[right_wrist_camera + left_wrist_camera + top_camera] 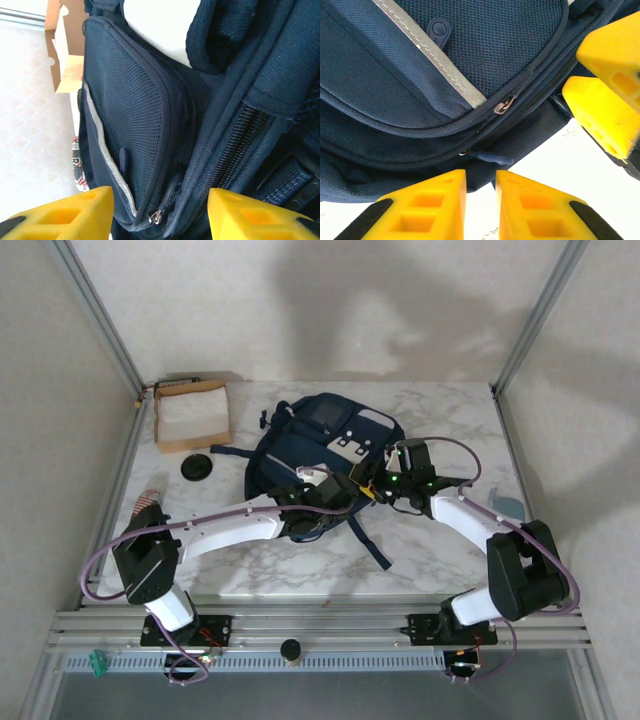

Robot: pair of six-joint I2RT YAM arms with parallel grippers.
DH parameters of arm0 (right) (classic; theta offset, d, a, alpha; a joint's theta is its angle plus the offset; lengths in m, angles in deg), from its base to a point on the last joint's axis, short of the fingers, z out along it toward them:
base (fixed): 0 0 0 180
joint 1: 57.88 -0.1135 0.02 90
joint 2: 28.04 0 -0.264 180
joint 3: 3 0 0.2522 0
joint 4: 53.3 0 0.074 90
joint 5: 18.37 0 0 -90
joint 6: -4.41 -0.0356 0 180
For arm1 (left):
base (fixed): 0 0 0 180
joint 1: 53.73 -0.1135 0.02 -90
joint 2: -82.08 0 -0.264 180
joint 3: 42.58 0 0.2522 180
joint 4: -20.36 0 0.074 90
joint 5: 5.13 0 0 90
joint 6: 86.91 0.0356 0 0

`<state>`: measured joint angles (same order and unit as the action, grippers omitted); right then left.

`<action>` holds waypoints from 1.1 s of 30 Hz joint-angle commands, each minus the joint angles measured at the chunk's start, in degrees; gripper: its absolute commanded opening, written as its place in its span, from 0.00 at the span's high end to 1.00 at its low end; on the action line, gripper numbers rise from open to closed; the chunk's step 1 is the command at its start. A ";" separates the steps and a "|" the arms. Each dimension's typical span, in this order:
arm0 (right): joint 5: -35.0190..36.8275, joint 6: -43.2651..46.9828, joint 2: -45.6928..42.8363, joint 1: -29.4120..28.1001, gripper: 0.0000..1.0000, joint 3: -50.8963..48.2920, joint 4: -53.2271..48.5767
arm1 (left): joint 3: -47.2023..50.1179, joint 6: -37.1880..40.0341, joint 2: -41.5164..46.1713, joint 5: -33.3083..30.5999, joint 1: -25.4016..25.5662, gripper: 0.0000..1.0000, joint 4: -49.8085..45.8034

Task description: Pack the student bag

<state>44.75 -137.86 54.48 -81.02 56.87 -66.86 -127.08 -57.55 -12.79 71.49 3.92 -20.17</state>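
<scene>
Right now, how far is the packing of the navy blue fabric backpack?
Done: nothing visible; the navy blue fabric backpack lies on the white marble table, its front pocket zip looking closed. In hand: the left gripper and right gripper, both open and empty, sit by that zip. Remaining: opening the bag and packing; a black round disc lies outside.

Cardboard box (190, 412) beside a black disc (197, 467) on the marble table (460, 430).
</scene>
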 commanded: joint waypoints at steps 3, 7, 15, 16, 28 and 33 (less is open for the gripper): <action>5.44 -2.40 3.04 -2.09 0.46 1.26 0.75 | -0.63 -1.41 2.03 -2.61 -0.01 0.77 -1.28; 8.09 -3.44 4.80 -4.33 0.42 2.13 1.43 | -0.38 -1.24 2.39 -2.97 0.01 0.76 -1.64; 12.73 -2.87 9.64 -7.83 0.52 10.60 0.53 | 1.48 -1.50 4.35 -3.76 -0.52 0.73 -0.35; 13.40 -2.73 9.30 -7.97 0.56 11.05 0.43 | 1.57 -1.50 4.51 -3.97 -0.52 0.73 -0.35; 5.88 -9.96 3.52 -6.29 1.00 6.86 12.70 | 2.23 -2.80 7.40 -2.82 -0.60 0.63 -0.11; 2.91 -13.62 0.40 -4.29 1.00 6.90 15.62 | 2.23 -2.83 9.30 -4.17 -0.82 0.52 -1.41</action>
<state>51.88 -148.65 59.68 -86.31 63.23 -61.24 -125.49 -59.52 -5.73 69.85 3.75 -19.38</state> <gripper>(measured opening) 0.080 0.464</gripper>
